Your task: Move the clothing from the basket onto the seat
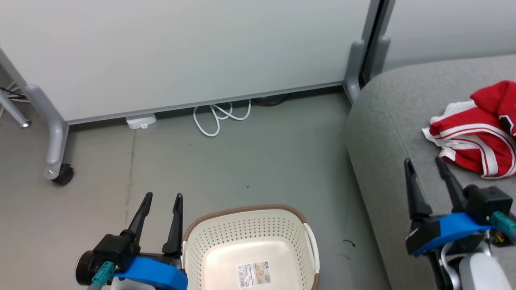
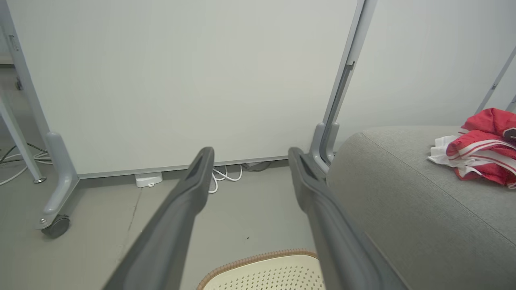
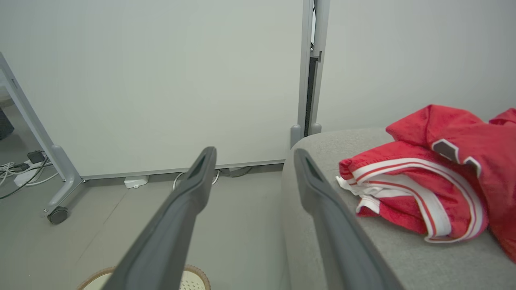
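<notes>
The clothing [image 1: 471, 137] lies on the seat [image 1: 383, 121] just beyond the right gripper [image 1: 423, 160] (jaws wide, holding nothing), well right of the empty basket [image 1: 242, 229].

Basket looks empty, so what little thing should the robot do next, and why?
Probably just draw the right gripper back from the seat and rest. The basket shows only its paper label on its floor, the red clothing lies bunched on the seat, and the left gripper and right gripper are both open and hold nothing, so there seems nothing left to carry.
</notes>
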{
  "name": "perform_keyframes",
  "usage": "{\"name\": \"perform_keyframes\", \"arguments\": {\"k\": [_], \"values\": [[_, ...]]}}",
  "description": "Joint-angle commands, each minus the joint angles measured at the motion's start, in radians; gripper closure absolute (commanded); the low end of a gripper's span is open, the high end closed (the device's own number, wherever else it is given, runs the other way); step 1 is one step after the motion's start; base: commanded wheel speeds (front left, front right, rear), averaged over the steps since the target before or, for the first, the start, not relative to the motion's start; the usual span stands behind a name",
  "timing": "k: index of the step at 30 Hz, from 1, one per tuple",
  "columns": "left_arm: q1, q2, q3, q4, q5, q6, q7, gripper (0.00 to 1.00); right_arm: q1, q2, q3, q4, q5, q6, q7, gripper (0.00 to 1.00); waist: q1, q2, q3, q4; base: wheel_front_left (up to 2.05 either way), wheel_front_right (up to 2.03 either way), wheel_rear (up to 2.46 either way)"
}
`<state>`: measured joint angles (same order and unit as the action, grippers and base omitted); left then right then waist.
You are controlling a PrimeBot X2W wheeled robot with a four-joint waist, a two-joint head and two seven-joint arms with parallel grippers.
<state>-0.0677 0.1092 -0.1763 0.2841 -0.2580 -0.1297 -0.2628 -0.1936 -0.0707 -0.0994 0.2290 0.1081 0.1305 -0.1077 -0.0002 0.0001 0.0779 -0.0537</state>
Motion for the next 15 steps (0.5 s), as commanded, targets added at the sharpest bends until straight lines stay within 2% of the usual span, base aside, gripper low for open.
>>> {"name": "perform_keyframes", "arguments": {"k": [1, 15], "values": [[0.010, -0.003, 0.014, 0.004, 0.004, -0.001, -0.003, 0.00, 0.033, 0.007, 0.007, -0.011, 0.013, 0.001, -0.006, 0.00, 0.0002, -0.0001, -0.018, 0.018, 0.00, 0.00, 0.00], [0.042, -0.004, 0.068, 0.057, 0.004, -0.001, -0.003, 0.00, 0.160, 0.021, 0.035, -0.009, 0.037, 0.001, -0.031, 0.00, 0.0002, -0.0001, -0.069, 0.070, 0.00, 0.00, 0.00]]}}
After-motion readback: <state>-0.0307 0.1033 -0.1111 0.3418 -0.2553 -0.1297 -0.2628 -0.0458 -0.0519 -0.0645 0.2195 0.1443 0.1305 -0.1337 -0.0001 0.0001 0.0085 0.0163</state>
